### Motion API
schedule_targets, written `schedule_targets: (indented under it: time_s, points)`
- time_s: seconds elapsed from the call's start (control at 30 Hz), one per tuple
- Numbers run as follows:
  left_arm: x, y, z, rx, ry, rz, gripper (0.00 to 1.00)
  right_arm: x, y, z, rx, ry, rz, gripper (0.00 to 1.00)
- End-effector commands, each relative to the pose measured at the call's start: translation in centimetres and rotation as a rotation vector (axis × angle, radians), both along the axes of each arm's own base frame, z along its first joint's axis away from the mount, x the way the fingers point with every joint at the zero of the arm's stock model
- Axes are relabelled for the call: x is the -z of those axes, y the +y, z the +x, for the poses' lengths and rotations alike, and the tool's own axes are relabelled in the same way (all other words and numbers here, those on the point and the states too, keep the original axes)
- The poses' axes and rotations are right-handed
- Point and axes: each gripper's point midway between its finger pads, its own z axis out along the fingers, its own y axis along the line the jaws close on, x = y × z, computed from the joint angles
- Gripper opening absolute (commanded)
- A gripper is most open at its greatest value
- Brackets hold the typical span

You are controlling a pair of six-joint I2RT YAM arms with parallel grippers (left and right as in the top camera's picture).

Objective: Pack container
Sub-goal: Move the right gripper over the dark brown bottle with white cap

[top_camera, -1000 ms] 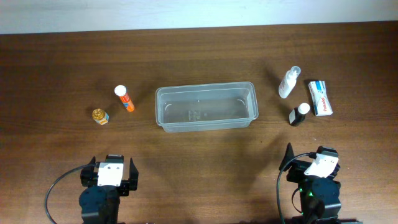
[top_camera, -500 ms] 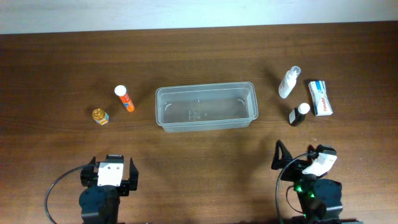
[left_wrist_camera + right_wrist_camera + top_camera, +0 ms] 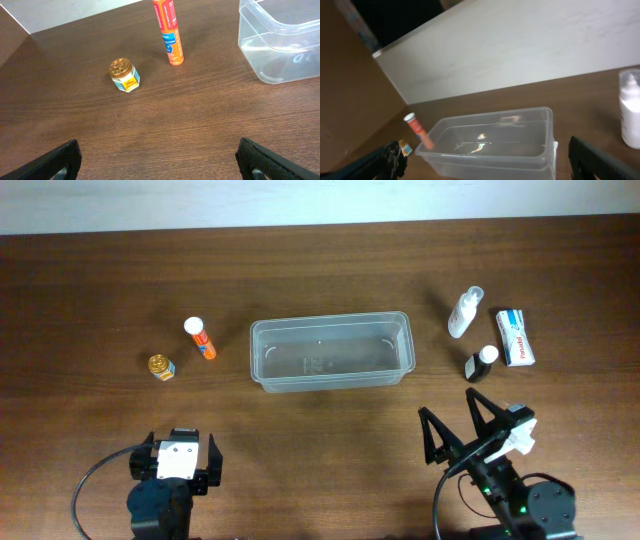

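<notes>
One clear rectangular plastic tub (image 3: 330, 383) sits flanked by one orange tube (image 3: 201, 340), one gold-capped jar (image 3: 161, 366), one white bottle (image 3: 464, 313), one black bottle (image 3: 480, 365), one white carton (image 3: 515, 337). Left claw (image 3: 160, 160), right claw (image 3: 454, 430) — both agape.

wooden table (image 3: 320, 270) holds container (image 3: 330, 380), orange tube (image 3: 201, 339), jar (image 3: 161, 367), white bottle (image 3: 464, 312), dark bottle (image 3: 480, 364), box (image 3: 515, 337).

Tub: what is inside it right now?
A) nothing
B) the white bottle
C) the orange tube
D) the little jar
A: the tub shows only its bare see-through bottom, while the tube, jar and white bottle are all outside it on the table.
</notes>
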Motion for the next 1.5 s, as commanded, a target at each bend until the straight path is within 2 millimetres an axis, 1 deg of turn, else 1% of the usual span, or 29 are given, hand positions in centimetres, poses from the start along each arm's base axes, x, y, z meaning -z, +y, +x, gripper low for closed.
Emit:
schedule_targets:
  time_s: [0.0,0.1,0.2,0.3,0.43,0.6,0.7,0.83,0.93,1.03,1.27,1.37,1.47]
  points:
    - [0.2,0.1,-0.1,-0.013,0.009,-0.003,1.0,-3.4,0.8,-0.1,-0.049,-0.02,-0.037,0.98]
    - [0.2,0.1,-0.1,-0.013,0.009,-0.003,1.0,-4.9,0.9,1.0,-0.053,0.039,-0.072,0.98]
    - [0.2,0.1,-0.1,-0.013,0.009,-0.003,1.0,-5.6,1.0,2.4,-0.06,0.132,-0.126,0.98]
    - [0.2,0.1,-0.1,-0.013,0.009,-0.003,1.0,-5.9,0.9,3.9,-0.063,0.224,-0.182,0.98]
    - [0.2,0.1,-0.1,-0.013,0.009,-0.003,1.0,-5.2,-0.5,6.4,0.02,0.415,-0.227,0.98]
    - [0.2,0.1,-0.1,-0.013,0.009,-0.003,1.0,-3.8,-2.3,8.0,0.108,0.622,-0.293,0.98]
    - [0.2,0.1,-0.1,-0.013,0.009,-0.003,1.0,-3.2,-3.4,8.5,0.162,0.698,-0.331,0.98]
    - [0.2,0.1,-0.1,-0.013,0.009,-0.003,1.0,-2.0,-4.6,8.5,0.217,0.76,-0.371,0.98]
    - [0.2,0.1,-0.1,-0.013,0.009,-0.003,1.0,-1.3,-5.6,8.1,0.248,0.787,-0.437,0.98]
    - [0.2,0.1,-0.1,-0.013,0.009,-0.003,1.0,-1.0,-6.1,7.7,0.252,0.796,-0.497,0.98]
    - [0.2,0.1,-0.1,-0.013,0.009,-0.003,1.0,-0.2,-6.7,7.3,0.237,0.817,-0.586,0.98]
    - [0.2,0.1,-0.1,-0.013,0.009,-0.003,1.0,0.7,-6.7,7.6,0.196,0.834,-0.652,0.98]
    - [0.2,0.1,-0.1,-0.013,0.009,-0.003,1.0,2.0,-6.7,7.8,0.177,0.884,-0.67,0.98]
